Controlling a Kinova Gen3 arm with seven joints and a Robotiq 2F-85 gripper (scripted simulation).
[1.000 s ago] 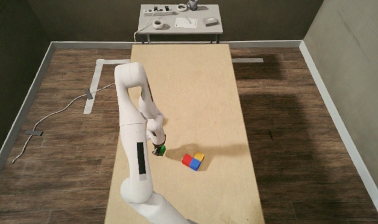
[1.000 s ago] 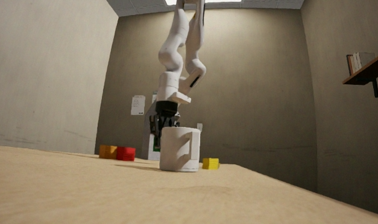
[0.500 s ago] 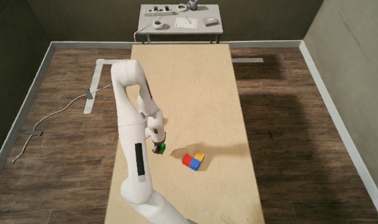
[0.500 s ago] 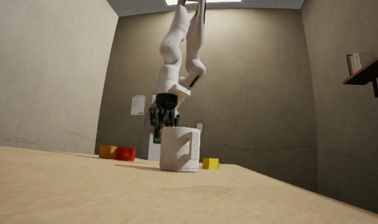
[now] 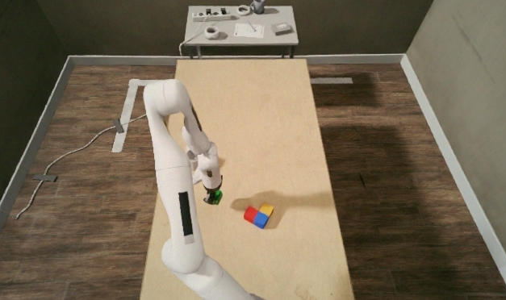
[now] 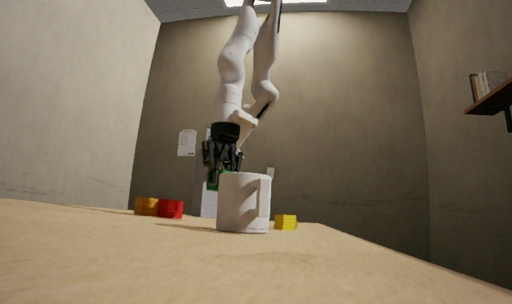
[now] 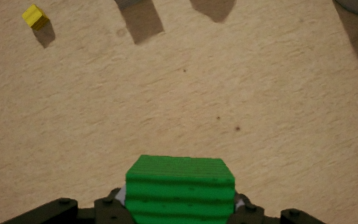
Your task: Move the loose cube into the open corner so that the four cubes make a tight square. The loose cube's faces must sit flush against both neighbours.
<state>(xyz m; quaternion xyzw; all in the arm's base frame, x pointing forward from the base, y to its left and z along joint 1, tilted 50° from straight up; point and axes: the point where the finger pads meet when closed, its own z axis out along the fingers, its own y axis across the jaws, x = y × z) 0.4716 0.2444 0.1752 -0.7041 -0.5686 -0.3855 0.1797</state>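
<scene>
The loose green cube [image 5: 218, 196] [image 6: 207, 183] [image 7: 180, 192] is held above the table by my gripper [image 5: 215, 197] [image 6: 219, 180] [image 7: 179, 199], which is shut on it. The red cube [image 5: 251, 214] [image 6: 171, 208], blue cube [image 5: 261, 220] and orange-yellow cube [image 5: 266, 210] [image 6: 146, 206] stand in an L, with blue touching both others. The open corner lies between red and orange-yellow, on the far side from blue in the top view. My gripper is left of the group there. Blue is hidden in the exterior view; the wrist view does not show the group.
A white mug [image 6: 242, 204] stands in front of the gripper in the exterior view. A separate yellow block [image 6: 285, 221] [image 7: 35, 16] lies on the table [image 5: 265, 101]. Parts of grey objects show at the wrist view's top edge. The arm covers part of the table's left side in the top view.
</scene>
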